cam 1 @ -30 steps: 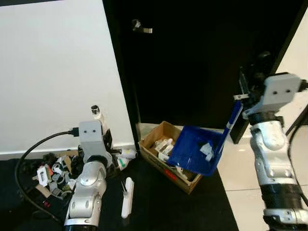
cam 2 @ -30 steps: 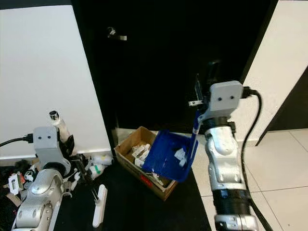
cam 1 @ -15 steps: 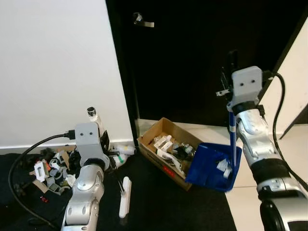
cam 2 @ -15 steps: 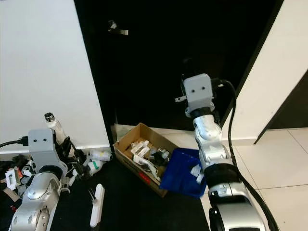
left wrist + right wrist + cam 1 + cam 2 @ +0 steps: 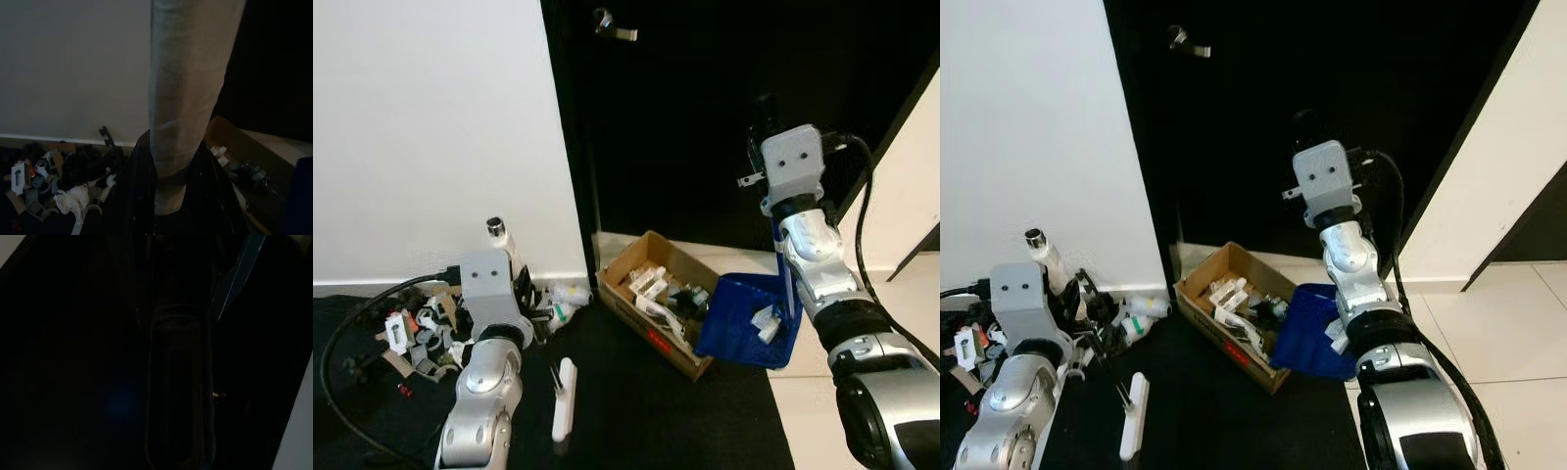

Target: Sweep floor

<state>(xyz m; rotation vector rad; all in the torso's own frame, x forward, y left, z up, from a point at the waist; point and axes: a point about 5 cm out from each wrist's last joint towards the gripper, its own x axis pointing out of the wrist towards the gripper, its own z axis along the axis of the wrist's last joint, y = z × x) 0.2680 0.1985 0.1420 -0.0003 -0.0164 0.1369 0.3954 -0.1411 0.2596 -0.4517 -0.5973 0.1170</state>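
Left eye view: the right gripper [image 5: 766, 110] is raised in the upper right of the frame against the black door [image 5: 705, 117]. Its fingers merge with the dark background, so whether they are spread or closed cannot be told. A blue handle [image 5: 786, 279] runs down along the right arm to the blue dustpan [image 5: 744, 323], which sits in the lower right of centre, touching the right end of the cardboard box [image 5: 651, 304] and carrying white scraps. The box stands on the floor at centre, at the foot of the door, and contains mixed white and dark litter.

The left gripper [image 5: 514, 269] is in the lower left of the frame, clamped on a pale broom handle [image 5: 188, 98]; in the left wrist view this handle rises between the black fingers. A debris pile [image 5: 416, 333] lies at the far left against the white wall [image 5: 431, 127]. The broom's white flat head shows against the dark floor at lower centre-left.
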